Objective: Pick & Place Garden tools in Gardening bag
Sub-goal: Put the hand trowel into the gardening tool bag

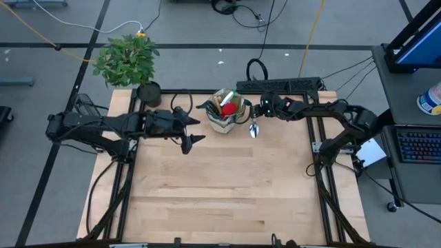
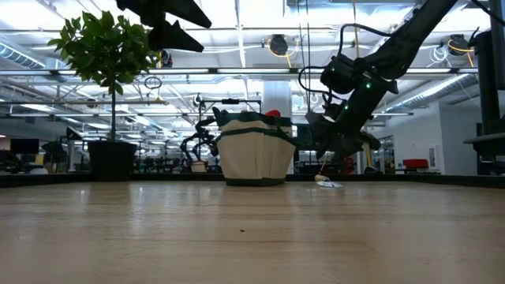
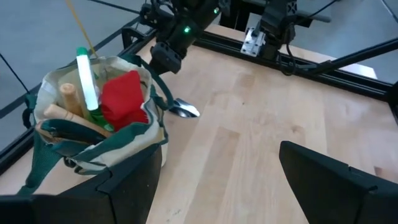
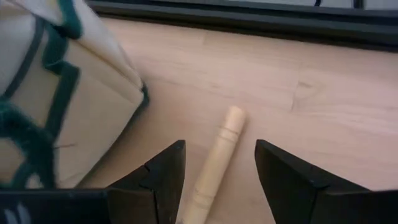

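Observation:
The beige gardening bag [image 1: 224,114] with green trim stands at the table's far middle. It holds a red glove [image 3: 122,94], a green-white bottle [image 3: 84,74] and wooden handles [image 3: 67,104]. A trowel lies flat on the table to the right of the bag, with its metal blade [image 1: 253,129] toward the near edge and its wooden handle [image 4: 219,155] under my right gripper. My right gripper [image 4: 217,180] is open and low, with one finger on each side of the handle and a gap on both sides. My left gripper [image 1: 194,131] is open, empty and raised, left of the bag.
A leafy potted plant [image 1: 129,62] in a black pot [image 1: 149,93] stands at the far left corner. A black power strip with cables [image 1: 279,85] lies past the far edge. The wooden table [image 1: 220,186] stretches bare toward the near edge.

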Controlling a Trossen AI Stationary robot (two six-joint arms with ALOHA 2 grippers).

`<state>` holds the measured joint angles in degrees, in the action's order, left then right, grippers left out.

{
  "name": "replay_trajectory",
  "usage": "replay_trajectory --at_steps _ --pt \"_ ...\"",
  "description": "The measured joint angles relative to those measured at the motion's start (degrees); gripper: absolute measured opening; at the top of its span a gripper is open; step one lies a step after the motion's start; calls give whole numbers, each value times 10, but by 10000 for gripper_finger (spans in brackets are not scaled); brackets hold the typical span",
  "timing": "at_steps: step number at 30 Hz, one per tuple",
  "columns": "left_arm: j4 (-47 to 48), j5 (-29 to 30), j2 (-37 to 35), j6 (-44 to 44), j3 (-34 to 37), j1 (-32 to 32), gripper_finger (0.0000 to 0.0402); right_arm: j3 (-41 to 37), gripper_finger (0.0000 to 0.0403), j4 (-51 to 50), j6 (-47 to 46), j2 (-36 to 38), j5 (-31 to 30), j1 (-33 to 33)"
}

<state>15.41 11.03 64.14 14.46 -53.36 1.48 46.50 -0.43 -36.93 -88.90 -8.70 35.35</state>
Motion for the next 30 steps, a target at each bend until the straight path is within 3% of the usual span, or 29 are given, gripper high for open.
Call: replay_trajectory --at_steps 14,21,30 --pt "0 -23 0 -16 0 11 333 26 188 28 -8 -104 14 13" --pt "1 -23 0 -13 0 11 333 64 181 7 31 -141 -21 5" --pt "0 -22 0 -19 -1 11 333 66 86 -55 52 -140 -38 11"
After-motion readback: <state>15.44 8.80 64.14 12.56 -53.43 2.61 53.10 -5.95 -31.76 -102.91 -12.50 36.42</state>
